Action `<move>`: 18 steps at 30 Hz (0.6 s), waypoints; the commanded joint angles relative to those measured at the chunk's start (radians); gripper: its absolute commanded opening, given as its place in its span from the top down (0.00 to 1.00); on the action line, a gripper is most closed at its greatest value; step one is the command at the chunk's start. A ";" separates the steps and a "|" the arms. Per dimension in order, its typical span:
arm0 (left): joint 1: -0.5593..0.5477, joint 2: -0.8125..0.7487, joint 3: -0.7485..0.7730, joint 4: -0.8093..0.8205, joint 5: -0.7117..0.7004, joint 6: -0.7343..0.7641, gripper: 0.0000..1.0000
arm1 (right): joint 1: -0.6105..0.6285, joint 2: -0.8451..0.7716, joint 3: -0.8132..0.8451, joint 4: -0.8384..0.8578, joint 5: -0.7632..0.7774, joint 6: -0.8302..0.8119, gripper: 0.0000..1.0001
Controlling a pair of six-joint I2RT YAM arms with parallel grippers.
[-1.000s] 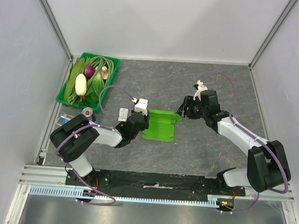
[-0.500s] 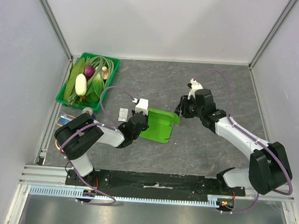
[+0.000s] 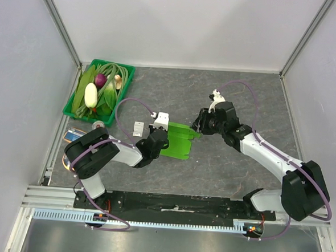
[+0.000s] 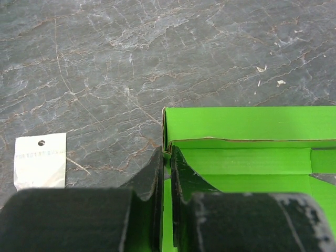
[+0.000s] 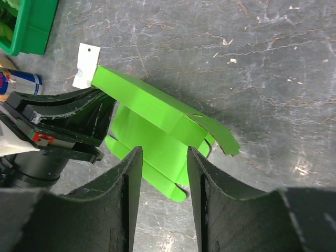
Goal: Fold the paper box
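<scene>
The lime-green paper box (image 3: 177, 141) lies mid-table, partly folded, with one wall raised. My left gripper (image 3: 160, 138) is shut on its left edge; in the left wrist view the two dark fingers (image 4: 157, 173) pinch a thin green wall (image 4: 247, 123) between them. My right gripper (image 3: 202, 127) is open at the box's upper right corner. In the right wrist view its fingers (image 5: 131, 173) stand apart above the green card (image 5: 157, 121), with a loose curved flap (image 5: 223, 139) to the right. I cannot tell whether they touch it.
A green crate of vegetables (image 3: 78, 106) stands at the back left. A small can (image 3: 99, 124) and a blue packet (image 3: 73, 135) lie near the crate. A white tag (image 3: 138, 128) lies by the left gripper, also in the left wrist view (image 4: 40, 160).
The box has shifted slightly left and turned, its right side lifting. My right gripper has moved left and up toward the box corner. The left gripper has closed on the box.
</scene>
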 commanded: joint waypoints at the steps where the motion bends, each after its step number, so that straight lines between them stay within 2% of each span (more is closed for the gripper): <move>1: -0.004 0.012 0.019 0.043 -0.067 0.033 0.98 | 0.006 0.021 -0.010 0.102 -0.053 0.066 0.54; 12: -0.015 0.016 0.017 0.045 -0.066 0.027 0.98 | -0.006 0.080 -0.048 0.220 -0.104 0.130 0.51; 18: -0.021 0.015 0.015 0.048 -0.064 0.027 0.98 | -0.009 0.115 -0.041 0.222 -0.063 0.107 0.50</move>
